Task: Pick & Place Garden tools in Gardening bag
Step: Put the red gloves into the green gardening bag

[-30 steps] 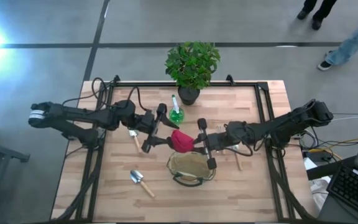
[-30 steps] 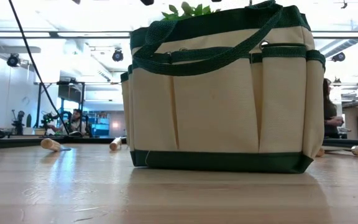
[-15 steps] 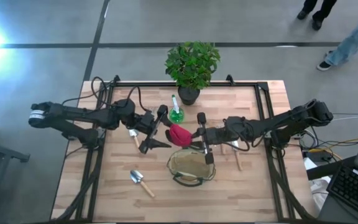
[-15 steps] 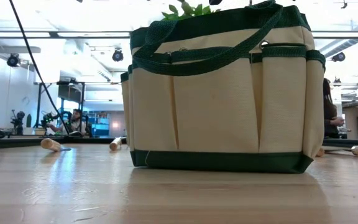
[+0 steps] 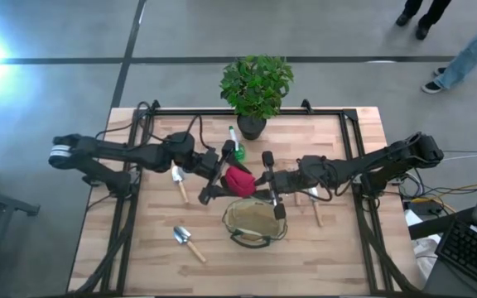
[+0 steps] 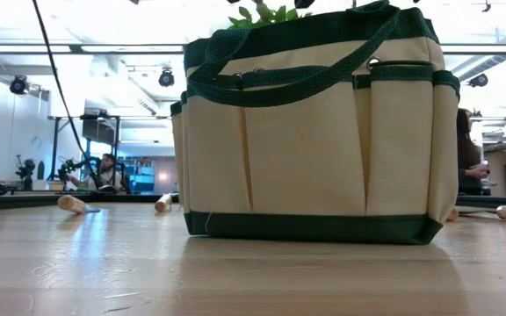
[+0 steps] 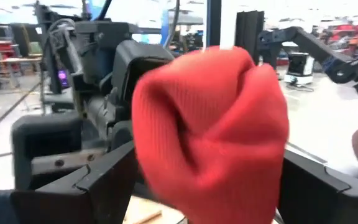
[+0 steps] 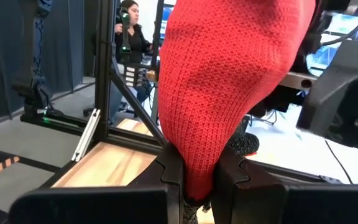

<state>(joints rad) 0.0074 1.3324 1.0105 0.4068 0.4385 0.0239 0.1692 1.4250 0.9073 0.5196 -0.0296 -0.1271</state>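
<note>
Gripping the red knit glove [image 8: 229,93], right gripper [image 5: 267,184] jaws clamped.

Red knit piece [image 5: 239,180] hung bunched in mid-air just beyond the gardening bag [image 5: 255,222], pinched at its lower end betw. the right gripper's fingers [image 8: 166,168]; in left wrist view the soft ribbed fabric [image 7: 213,134] sat betw. that arm's fingers [image 7: 114,171]. Bag stood upright, mouth open, near table's middle: cream-tan fabric w/ dark green rim, base band, loop handles & outer pockets [image 6: 310,123]. Green spray bottle [image 5: 235,149] stood by the bag's far side. One silver trowel w/ wooden handle [image 5: 188,242] lay flat left of bag; another [image 5: 178,180] farther back-left; a wooden-handled tool [image 5: 315,204] lay right of bag.
</note>
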